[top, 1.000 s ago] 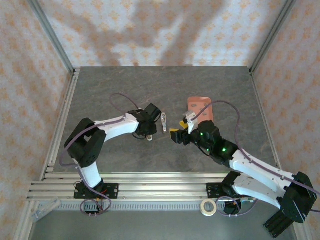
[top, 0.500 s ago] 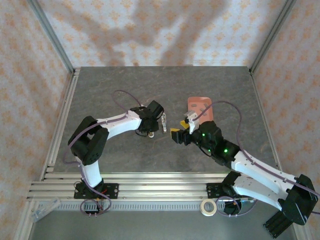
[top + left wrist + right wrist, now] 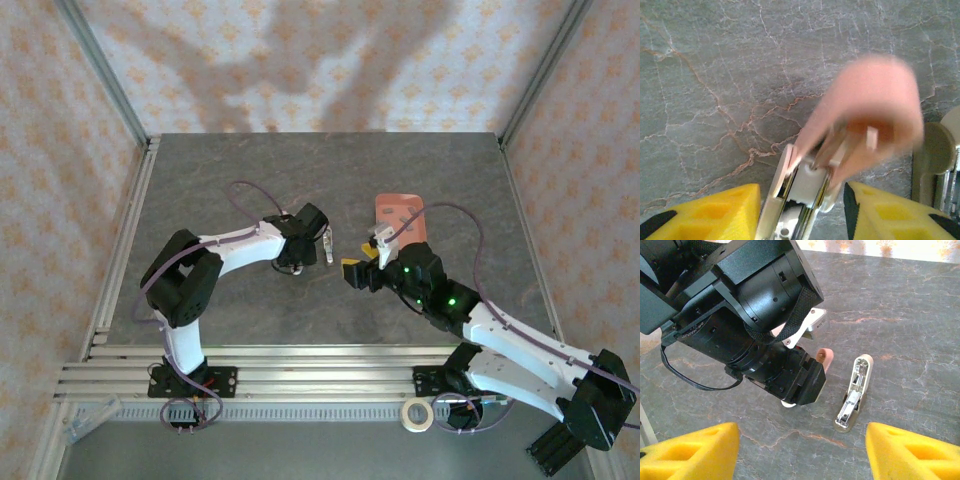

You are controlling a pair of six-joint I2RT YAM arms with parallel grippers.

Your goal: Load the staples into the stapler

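The pale pink stapler (image 3: pixel 805 185) stands between my left gripper's (image 3: pixel 802 215) yellow fingers (image 3: pixel 715 212), its blurred pink lid (image 3: pixel 865 115) raised over the silver channel. The jaws stand apart and open, with a gap on each side of it. Its pink tip (image 3: pixel 824 357) pokes out behind the left gripper (image 3: pixel 297 262). A second pale piece with an open silver channel (image 3: pixel 852 400) lies flat on the table just right of it (image 3: pixel 327 243). My right gripper (image 3: pixel 800 460) hovers open nearby (image 3: pixel 352 270), holding nothing. The staples are too small to make out.
A salmon-pink tray (image 3: pixel 398 212) lies behind the right gripper. The left arm's black wrist (image 3: pixel 755 305) blocks the space left of the pale piece. A tape roll (image 3: pixel 417 414) sits on the rail at the near edge.
The left jaws have opened off the pink stapler, whose lid now blurs with motion. The left wrist has shifted slightly toward the far side. The right arm has barely moved.
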